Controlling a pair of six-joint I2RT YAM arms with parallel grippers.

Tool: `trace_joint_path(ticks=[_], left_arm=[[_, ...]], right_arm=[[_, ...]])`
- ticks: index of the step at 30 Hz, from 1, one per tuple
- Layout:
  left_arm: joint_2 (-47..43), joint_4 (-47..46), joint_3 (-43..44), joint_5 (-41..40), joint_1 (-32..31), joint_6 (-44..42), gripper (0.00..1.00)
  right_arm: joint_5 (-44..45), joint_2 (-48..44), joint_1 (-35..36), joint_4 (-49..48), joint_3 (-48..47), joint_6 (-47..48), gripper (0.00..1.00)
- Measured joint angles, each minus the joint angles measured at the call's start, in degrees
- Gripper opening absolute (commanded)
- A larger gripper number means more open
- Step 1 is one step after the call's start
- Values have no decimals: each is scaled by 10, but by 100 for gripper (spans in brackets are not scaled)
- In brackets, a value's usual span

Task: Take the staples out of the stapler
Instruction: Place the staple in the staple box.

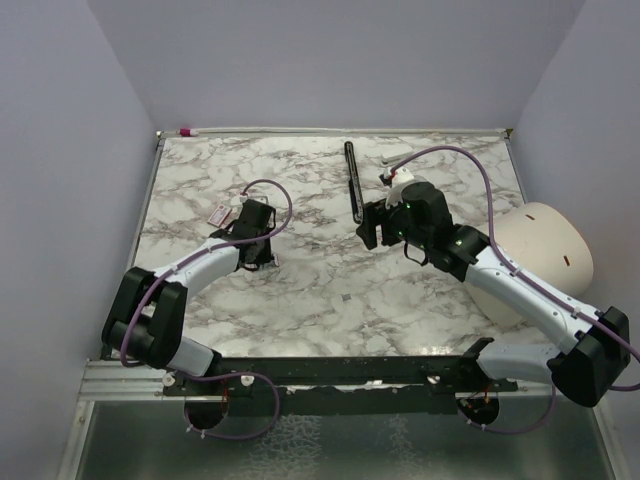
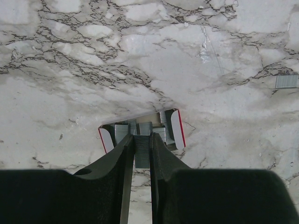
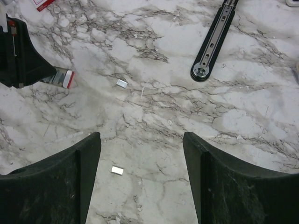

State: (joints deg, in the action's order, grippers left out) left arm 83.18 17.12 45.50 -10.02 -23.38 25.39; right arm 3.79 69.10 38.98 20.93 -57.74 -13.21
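The stapler (image 1: 351,182) is a long thin black bar lying on the marble table (image 1: 300,330) at the back middle; its near end shows in the right wrist view (image 3: 212,44). My left gripper (image 2: 142,137) is shut on a ridged grey strip of staples (image 2: 142,151), at the mouth of a small white box with red edges (image 2: 176,128) that holds more strips. In the top view the left gripper (image 1: 262,252) is left of centre. My right gripper (image 3: 141,140) is open and empty, just below the stapler's near end (image 1: 372,232). Two small loose staple pieces (image 3: 121,83) (image 3: 117,170) lie on the table.
Another short staple strip (image 2: 286,81) lies to the right of the box. A small red-and-white piece (image 1: 218,214) lies beside the left wrist. A beige rounded object (image 1: 545,250) sits at the right edge. A pink-tipped white rod (image 1: 186,131) lies along the back wall.
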Motion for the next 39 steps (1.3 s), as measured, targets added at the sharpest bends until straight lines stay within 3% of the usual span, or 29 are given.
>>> trace_joint_path(ticks=[39], left_arm=[[6,-26,-21,-27,-8,7,10]], right_arm=[[0,-2,-1,0,3,0,71]])
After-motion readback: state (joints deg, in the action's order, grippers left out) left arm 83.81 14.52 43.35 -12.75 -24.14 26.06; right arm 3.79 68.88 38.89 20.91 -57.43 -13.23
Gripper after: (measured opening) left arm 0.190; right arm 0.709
